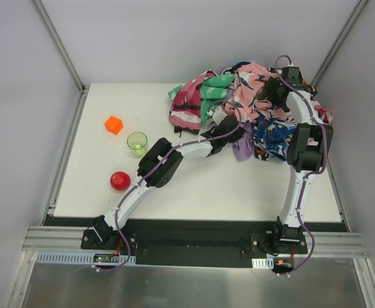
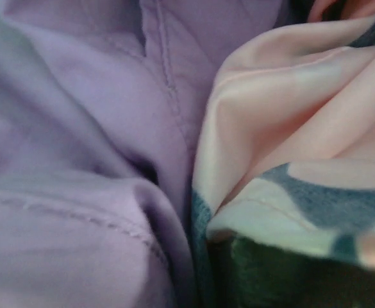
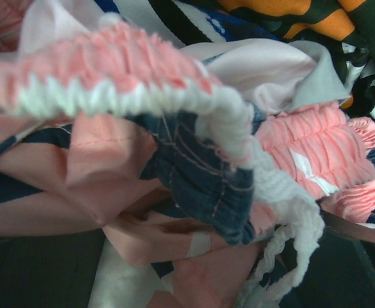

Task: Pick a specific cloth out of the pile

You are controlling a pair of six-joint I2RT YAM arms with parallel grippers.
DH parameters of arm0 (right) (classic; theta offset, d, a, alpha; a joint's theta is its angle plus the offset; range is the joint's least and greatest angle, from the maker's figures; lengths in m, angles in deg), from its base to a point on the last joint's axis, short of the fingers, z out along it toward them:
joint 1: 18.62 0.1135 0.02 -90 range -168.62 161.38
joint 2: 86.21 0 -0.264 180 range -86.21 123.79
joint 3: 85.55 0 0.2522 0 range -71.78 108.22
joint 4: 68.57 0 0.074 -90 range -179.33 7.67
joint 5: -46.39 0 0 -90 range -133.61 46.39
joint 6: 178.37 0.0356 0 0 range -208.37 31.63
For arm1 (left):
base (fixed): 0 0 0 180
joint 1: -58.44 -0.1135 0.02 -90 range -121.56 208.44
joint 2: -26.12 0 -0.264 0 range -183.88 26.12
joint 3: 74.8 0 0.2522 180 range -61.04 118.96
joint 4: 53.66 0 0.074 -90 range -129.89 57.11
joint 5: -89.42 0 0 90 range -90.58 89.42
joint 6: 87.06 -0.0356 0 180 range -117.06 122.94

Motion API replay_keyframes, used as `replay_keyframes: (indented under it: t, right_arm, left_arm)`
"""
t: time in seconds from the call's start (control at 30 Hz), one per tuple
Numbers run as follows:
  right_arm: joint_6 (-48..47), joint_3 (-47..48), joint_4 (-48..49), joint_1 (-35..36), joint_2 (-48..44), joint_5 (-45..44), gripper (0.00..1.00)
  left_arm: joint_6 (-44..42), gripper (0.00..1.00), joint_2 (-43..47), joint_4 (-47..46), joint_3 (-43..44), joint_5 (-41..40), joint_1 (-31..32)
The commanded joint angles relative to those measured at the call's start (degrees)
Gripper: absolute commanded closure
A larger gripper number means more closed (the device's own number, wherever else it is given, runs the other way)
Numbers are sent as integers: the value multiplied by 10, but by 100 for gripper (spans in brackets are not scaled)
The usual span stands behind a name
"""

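The pile [image 1: 254, 90] of bright patterned cloths lies at the table's back right. The lavender cloth [image 1: 242, 149] pokes out at the pile's near edge, and it fills the left of the left wrist view as the cloth [image 2: 78, 128], against a pale pink fabric [image 2: 290, 115]. My left gripper [image 1: 232, 131] is pushed into the pile just left of that lavender patch. Fabric hides its fingers, and I cannot see what lies between them. My right gripper [image 1: 275, 90] is sunk in the top of the pile. Its view shows a pink cloth with dark print [image 3: 193, 167] and a pink gathered band [image 3: 129, 96] with white trim.
An orange cube [image 1: 113, 124], a green cup [image 1: 136, 142] and a red apple [image 1: 120, 181] stand on the left half of the white table [image 1: 238, 192]. Pale walls close in the table on the left, back and right.
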Motion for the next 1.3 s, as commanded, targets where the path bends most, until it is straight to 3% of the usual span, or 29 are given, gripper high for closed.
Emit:
replay_keyframes:
  t: [0.0,0.3,0.4,0.63,0.77,1.0,1.13,1.27]
  right_arm:
    - [14,-19,-112,-29,30,-52,4]
    - [16,106,-172,-55,94,-104,5]
    - [18,114,-175,-63,96,-110,5]
    - [16,134,-188,-74,120,-117,6]
    - [17,150,-201,-83,138,-121,9]
    - [6,149,-203,-88,132,-118,7]
    - [-12,143,-200,-86,119,-89,6]
    - [-69,115,-181,-64,67,-63,2]
  left_arm:
    - [13,100,92,-24,-84,-48,-12]
    - [-113,100,414,-86,-475,-34,-12]
    - [-201,100,522,-56,-536,-22,-11]
    - [-327,100,701,110,-522,5,-11]
    - [-384,100,782,134,-492,57,-11]
    - [-455,100,828,190,-372,219,-11]
    - [-470,100,855,207,-323,261,-11]
    - [-462,100,857,225,-328,260,-11]
